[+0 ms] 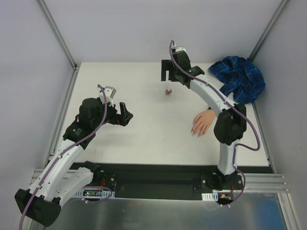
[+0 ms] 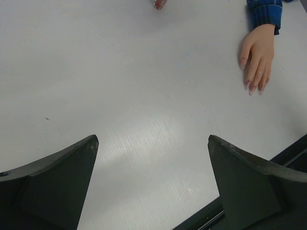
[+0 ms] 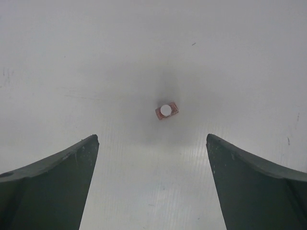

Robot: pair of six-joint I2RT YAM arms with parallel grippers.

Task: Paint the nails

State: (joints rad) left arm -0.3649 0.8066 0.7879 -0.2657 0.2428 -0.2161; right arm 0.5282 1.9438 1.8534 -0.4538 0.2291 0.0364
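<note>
You look barely started: your right gripper (image 3: 152, 139) hangs wide open straight over the capped bottle (image 3: 166, 110), holding nothing. Your left gripper (image 2: 153, 139) gapes empty too, the nails (image 2: 254, 87) well ahead to its right; all painting is left

1. My left pincer (image 2: 152, 139): dark plastic, matt, smooth.
2. The table (image 2: 120, 96): white, matt, finely ribbed, with a faint sheen.
3. The fake hand (image 2: 259, 48): smooth, rubbery-looking skin.
4. Its sleeve (image 1: 240, 79): blue checked woven cloth.
</note>
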